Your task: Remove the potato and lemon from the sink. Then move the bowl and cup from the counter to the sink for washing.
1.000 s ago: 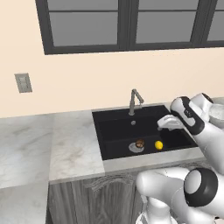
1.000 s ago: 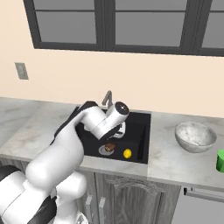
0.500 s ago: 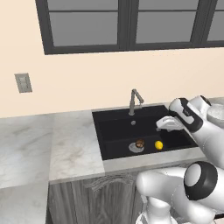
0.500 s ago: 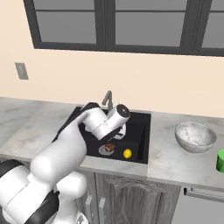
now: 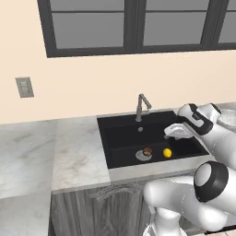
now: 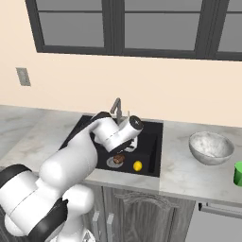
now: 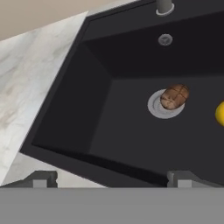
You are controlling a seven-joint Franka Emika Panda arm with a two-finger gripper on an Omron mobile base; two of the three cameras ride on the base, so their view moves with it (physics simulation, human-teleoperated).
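Slightly shifted, open gripper [image 7: 109,178] hovers over black sink [image 5: 120,140] in marble counter [image 5: 73,156].

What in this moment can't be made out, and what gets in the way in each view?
- Lemon: cut off by the right edge of the hand view, just a sliver showing.
- Cup: cut by the right edge of the right base view.
- Bowl: in the left base view mostly hidden behind the arm.
- Drain: partly covered by the potato resting on it.
- Sink: its left half is hidden behind the arm in the right base view.

Brown potato [image 7: 175,96], yellow lemon [image 5: 167,152], black sink [image 7: 83,113], marbled bowl [image 6: 211,147]
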